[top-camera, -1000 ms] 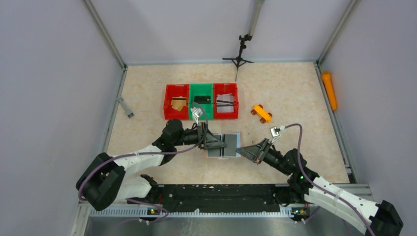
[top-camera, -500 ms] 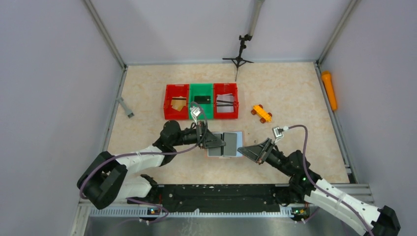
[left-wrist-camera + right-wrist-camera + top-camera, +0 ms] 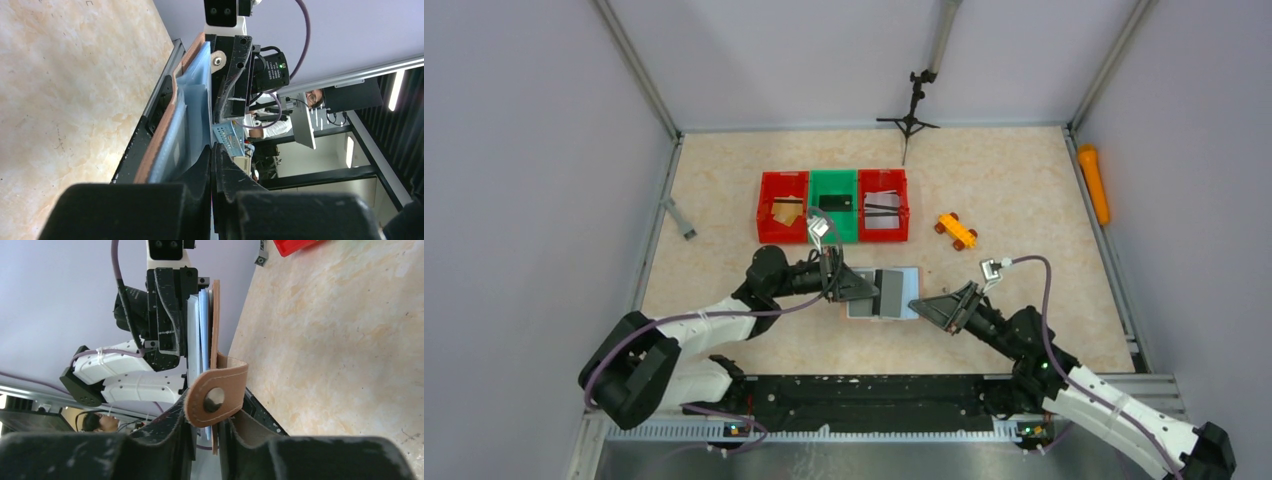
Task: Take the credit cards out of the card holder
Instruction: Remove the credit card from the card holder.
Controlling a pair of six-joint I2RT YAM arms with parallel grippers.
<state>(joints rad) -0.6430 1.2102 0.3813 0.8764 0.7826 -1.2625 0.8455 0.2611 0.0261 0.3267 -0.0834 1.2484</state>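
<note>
The card holder (image 3: 902,296) lies open between both grippers at the table's middle, its grey panels up. My left gripper (image 3: 874,290) is shut at its left side on a thin light blue card (image 3: 199,107), next to the holder's brown edge (image 3: 161,135). My right gripper (image 3: 920,305) is slightly open around the holder's right edge. In the right wrist view the brown snap strap (image 3: 216,396) hangs over my fingers (image 3: 170,432). A tan-gold card (image 3: 786,210), a black card (image 3: 834,202) and white-grey cards (image 3: 882,210) lie in the bins.
Two red bins (image 3: 767,222) (image 3: 905,205) and a green bin (image 3: 835,233) stand in a row just beyond the holder. An orange toy car (image 3: 956,230) lies to the right. A small tripod (image 3: 911,118) stands at the back. An orange cylinder (image 3: 1094,183) lies by the right wall.
Both grippers and the card holder between them have barely moved. My left gripper has shut, and my right gripper has opened slightly.
</note>
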